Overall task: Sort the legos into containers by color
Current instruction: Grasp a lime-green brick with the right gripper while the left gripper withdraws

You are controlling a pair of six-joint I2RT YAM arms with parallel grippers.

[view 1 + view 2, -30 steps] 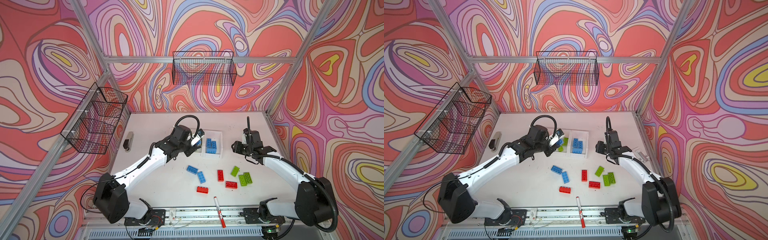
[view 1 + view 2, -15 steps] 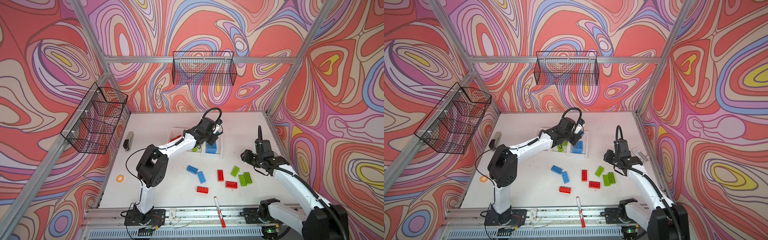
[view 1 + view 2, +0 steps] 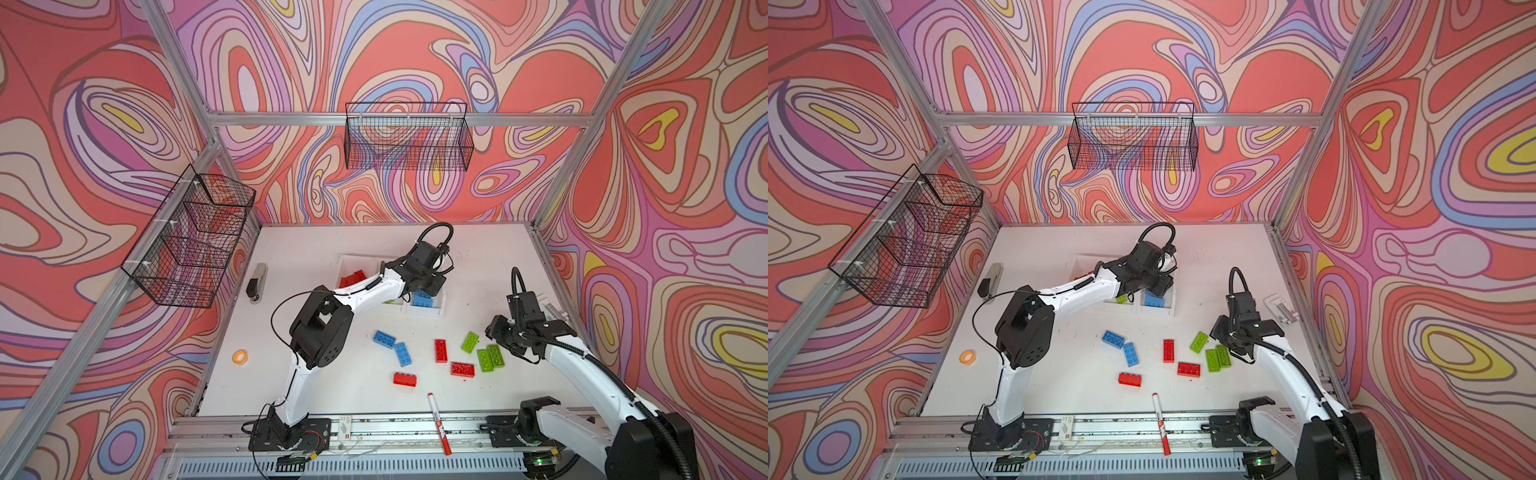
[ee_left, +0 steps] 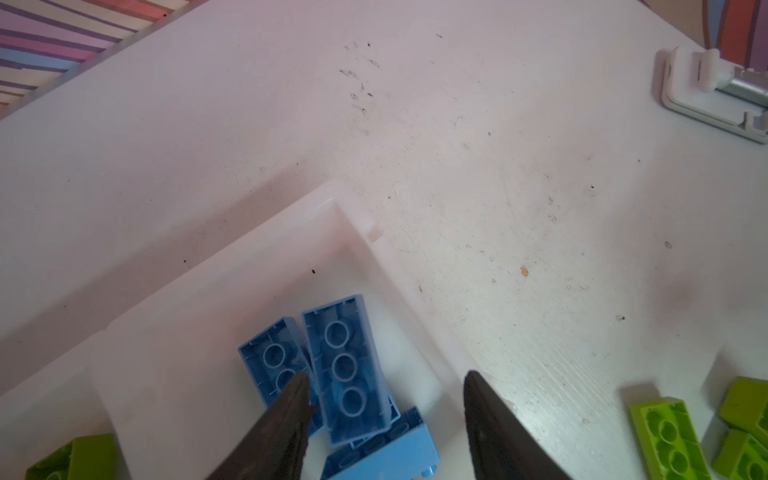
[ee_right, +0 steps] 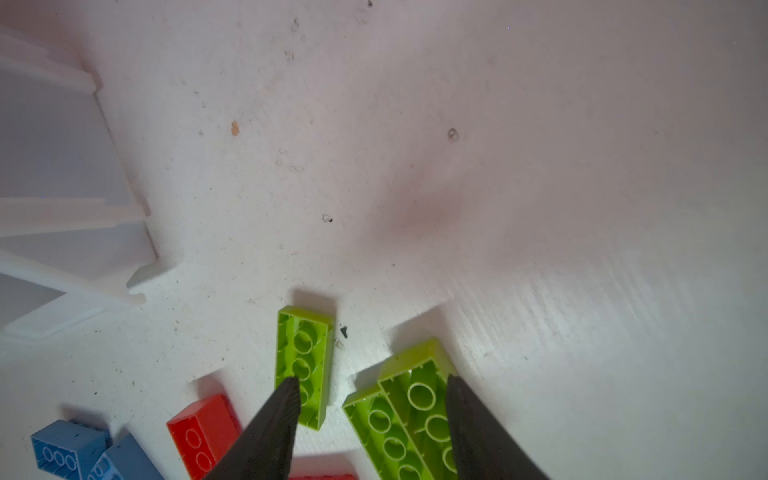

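Note:
Three joined white containers (image 3: 439,312) sit mid-table; red legos (image 3: 353,276) lie in the left one and blue legos (image 4: 345,370) in the right one. My left gripper (image 4: 386,376) hangs open over the blue bin, a blue brick lying loose between its fingers. Two blue (image 3: 384,338), three red (image 3: 441,350) and three green legos (image 3: 470,342) are loose on the table. My right gripper (image 5: 372,380) is open just above the pair of green bricks (image 5: 415,411), with the single green brick (image 5: 305,357) by its other finger. Both grippers also show in a top view: left (image 3: 1158,286), right (image 3: 1223,338).
A red-and-white marker pen (image 3: 438,424) lies near the front rail. An orange tape ring (image 3: 240,356) and a dark stapler-like item (image 3: 257,277) are on the left. A white clip-like object (image 3: 1281,309) sits at the right edge. Black wire baskets (image 3: 407,141) hang on the walls.
My left gripper swung right from over the middle container to over the blue bin and opened, letting a blue brick go. My right gripper moved forward over the green bricks and opened wider.

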